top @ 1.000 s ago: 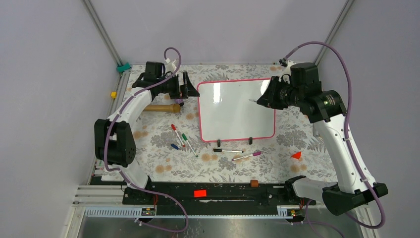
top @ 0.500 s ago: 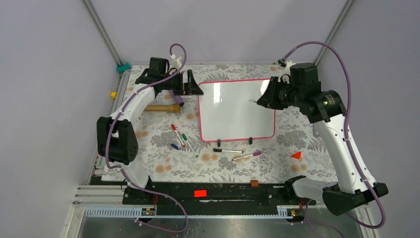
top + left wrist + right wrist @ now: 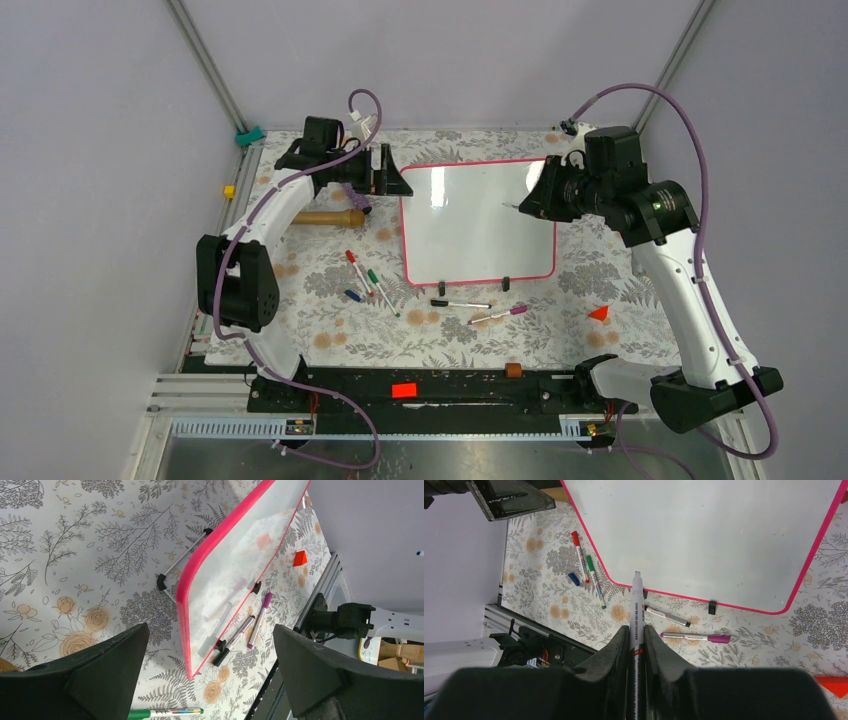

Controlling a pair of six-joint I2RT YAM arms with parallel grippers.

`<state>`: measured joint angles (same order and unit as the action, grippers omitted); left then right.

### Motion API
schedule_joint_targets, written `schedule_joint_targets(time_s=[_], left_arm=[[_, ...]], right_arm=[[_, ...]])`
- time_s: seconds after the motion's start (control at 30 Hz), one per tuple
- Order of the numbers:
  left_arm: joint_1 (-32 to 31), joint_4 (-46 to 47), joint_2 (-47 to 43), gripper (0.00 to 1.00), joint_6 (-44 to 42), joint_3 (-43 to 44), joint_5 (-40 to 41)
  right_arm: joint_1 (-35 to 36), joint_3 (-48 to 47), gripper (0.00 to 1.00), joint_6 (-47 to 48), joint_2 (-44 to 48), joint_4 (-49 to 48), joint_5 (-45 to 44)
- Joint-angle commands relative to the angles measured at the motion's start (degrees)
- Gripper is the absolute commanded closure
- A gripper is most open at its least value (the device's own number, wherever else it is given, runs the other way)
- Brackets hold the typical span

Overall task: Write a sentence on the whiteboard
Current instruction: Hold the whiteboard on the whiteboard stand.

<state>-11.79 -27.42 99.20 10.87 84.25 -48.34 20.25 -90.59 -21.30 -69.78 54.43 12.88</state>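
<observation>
Since a second ago my left claw [image 3: 388,172] has shifted only slightly, staying by the far-left corner of the whiteboard [image 3: 478,225]; the right arm has barely stirred. The left claw's fingers stand wide apart and empty, just beside the pink rim. The right claw [image 3: 636,630] is pinched on a white pen [image 3: 636,600], tip over the board's right half (capped or not, I cannot tell). The board sits blank at the far middle of the flowered cloth [image 3: 600,270]. I'd steady that corner first, then press lightly, starting high on the left so the sentence fits.
</observation>
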Motion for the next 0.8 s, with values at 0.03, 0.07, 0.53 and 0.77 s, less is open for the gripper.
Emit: schedule_joint_targets(time_s=[0.03,0.07,0.53,0.77], left_arm=[[-0.16,4.31,-0.08,0.01,-2.00,0.22,-3.76],[-0.05,6.63,0.05,0.01,-1.73,-1.18,-4.67],[0.49,19.00,3.70,0.01,7.99,-4.97,-11.44],[0.54,23.08,6.69,0.01,15.31,-4.33,-12.45]], right_arm=[[0.75,-2.96,1.00,-0.11,-1.44,-0.17,-1.17],[0.78,-3.13,1.00,-0.21,-1.61,-0.19,-1.39],[2.10,-5.70,1.00,-0.67,-4.99,-0.28,-3.35],[2.38,-6.89,1.00,-1.02,-6.41,-1.09,-3.66]])
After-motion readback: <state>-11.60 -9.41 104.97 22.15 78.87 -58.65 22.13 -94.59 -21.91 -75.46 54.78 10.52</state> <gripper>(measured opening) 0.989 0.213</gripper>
